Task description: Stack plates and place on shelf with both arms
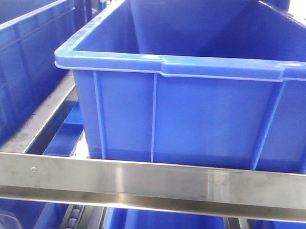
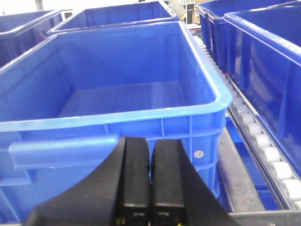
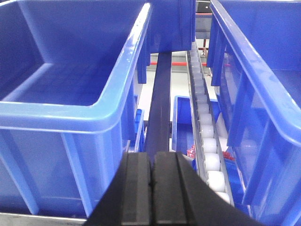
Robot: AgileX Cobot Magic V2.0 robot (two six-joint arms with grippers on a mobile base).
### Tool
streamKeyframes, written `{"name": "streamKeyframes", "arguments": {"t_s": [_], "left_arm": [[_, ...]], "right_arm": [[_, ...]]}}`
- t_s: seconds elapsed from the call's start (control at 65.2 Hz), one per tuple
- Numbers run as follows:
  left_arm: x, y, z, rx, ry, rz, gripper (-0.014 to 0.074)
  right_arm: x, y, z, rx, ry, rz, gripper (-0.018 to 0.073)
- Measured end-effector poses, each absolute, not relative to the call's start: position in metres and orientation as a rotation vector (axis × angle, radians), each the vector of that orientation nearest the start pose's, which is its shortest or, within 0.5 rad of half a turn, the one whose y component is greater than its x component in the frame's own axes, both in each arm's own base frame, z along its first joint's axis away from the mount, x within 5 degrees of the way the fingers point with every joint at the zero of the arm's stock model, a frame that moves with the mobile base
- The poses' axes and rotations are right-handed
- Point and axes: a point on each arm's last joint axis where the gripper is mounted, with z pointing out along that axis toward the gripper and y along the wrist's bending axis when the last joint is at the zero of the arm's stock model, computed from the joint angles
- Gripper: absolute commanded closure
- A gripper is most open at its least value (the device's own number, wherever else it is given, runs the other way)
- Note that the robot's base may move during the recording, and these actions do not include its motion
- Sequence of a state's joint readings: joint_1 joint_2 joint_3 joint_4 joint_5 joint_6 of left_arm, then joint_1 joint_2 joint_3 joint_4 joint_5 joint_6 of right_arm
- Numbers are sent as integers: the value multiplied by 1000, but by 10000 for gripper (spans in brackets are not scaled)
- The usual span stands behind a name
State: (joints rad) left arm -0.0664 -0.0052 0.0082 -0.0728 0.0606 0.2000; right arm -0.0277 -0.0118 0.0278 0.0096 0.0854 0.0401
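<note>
No plates are in view. The shelf shows as a brushed steel front rail [image 1: 150,182] under a large empty blue crate [image 1: 184,80]. My left gripper [image 2: 150,141] is shut and empty, just in front of the near wall of an empty blue crate [image 2: 117,94]. My right gripper [image 3: 151,155] is shut and empty, facing the gap between two blue crates, over a dark rail [image 3: 160,103]. The crate to its left [image 3: 70,70] is empty. Neither gripper shows in the front view.
More blue crates stand at the left [image 1: 24,49] and at the right [image 2: 268,61] [image 3: 263,70]. White roller tracks [image 2: 263,146] [image 3: 207,141] run between the crates. A lower tier holds another blue bin [image 3: 181,122] with something red in it.
</note>
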Motion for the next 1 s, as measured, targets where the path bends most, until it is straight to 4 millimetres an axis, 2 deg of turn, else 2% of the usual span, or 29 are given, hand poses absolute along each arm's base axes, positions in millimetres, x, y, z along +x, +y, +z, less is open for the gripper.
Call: {"name": "streamKeyframes", "arguments": {"t_s": [0.997], "left_arm": [[56,-4,205,141,1540,36,514]], "right_arm": [[57,-1,197,61,1584,18,504]]}}
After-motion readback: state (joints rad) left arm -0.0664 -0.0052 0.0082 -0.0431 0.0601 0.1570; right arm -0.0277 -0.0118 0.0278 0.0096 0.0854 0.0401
